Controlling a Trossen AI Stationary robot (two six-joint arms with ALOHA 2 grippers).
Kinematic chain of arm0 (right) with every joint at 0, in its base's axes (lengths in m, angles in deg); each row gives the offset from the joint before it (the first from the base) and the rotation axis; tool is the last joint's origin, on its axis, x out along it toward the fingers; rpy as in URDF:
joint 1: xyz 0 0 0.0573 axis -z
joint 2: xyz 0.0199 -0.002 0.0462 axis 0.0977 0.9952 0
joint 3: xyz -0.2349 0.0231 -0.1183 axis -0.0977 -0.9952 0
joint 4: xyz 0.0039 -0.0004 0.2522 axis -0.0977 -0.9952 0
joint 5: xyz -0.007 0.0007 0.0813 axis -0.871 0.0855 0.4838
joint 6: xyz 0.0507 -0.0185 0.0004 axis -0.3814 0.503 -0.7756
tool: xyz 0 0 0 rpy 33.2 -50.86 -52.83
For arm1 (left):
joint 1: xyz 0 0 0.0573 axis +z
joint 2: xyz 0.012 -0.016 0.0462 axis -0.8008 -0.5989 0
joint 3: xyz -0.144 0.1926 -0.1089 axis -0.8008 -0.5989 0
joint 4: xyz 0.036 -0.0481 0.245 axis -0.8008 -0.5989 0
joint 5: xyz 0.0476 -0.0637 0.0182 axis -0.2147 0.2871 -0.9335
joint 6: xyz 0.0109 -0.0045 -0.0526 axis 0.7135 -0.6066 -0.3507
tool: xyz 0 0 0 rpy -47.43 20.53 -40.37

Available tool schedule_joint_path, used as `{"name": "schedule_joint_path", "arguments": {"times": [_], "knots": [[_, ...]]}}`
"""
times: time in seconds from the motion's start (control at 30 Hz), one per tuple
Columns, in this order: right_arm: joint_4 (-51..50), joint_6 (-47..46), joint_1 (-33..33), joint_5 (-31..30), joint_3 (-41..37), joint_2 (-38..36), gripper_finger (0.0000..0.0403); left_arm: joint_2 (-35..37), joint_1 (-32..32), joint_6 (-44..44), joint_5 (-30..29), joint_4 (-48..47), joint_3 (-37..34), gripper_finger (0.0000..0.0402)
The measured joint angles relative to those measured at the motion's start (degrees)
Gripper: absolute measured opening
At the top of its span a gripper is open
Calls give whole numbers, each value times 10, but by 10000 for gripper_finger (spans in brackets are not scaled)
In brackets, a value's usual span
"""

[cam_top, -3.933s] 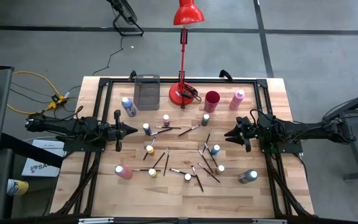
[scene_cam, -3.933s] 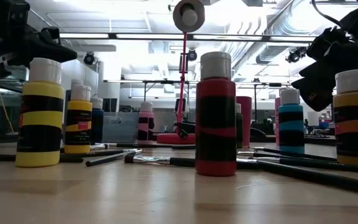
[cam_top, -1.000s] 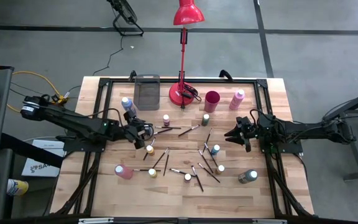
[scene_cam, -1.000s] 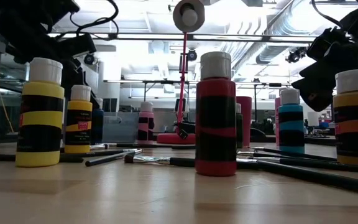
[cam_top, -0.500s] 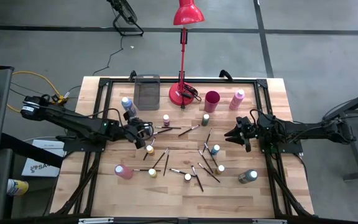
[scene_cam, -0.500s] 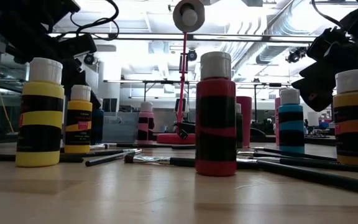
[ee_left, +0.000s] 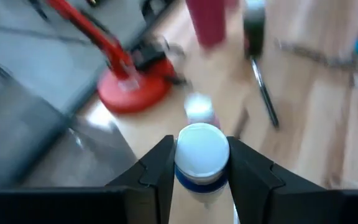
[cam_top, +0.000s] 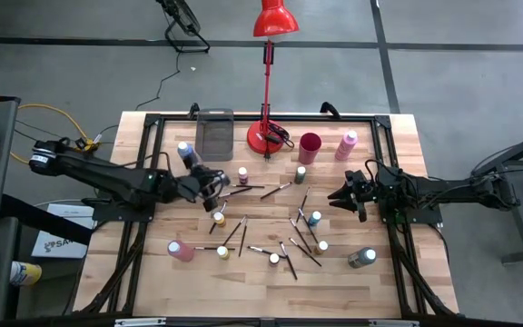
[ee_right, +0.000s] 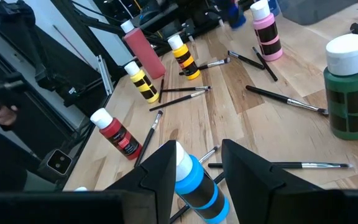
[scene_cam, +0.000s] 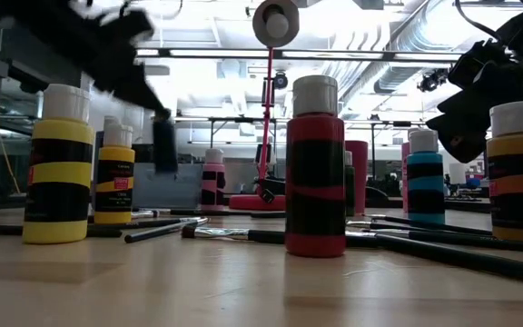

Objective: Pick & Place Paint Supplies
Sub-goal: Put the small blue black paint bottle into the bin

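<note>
Overhead, I saw the wooden table (cam_top: 370, 282) scattered with paint bottles and brushes, a red lamp (cam_top: 268, 136), grey bin (cam_top: 214, 133) and dark red cup (cam_top: 310, 147) along its far edge. My left gripper (cam_top: 209, 178) sat near the bin, off the table, its fingers (ee_left: 157, 168) clamped on a white-capped blue bottle (ee_left: 202, 157). My right gripper (cam_top: 348, 193) waited at the right side, fingers apart, beside a light-blue bottle (ee_right: 194, 180) standing on the table.
</note>
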Motion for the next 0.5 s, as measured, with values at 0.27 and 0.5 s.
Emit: {"name": "schedule_joint_path", "arguments": {"times": [0.27, 0.5], "knots": [[1, 0, 0, 0, 0, 0, 122, -2, 123, 64, -44, -69, 94, 115], [1, 0, 0, 0, 0, 0, 122, -13, 287, 76, 15, -62, 98, 114]]}}
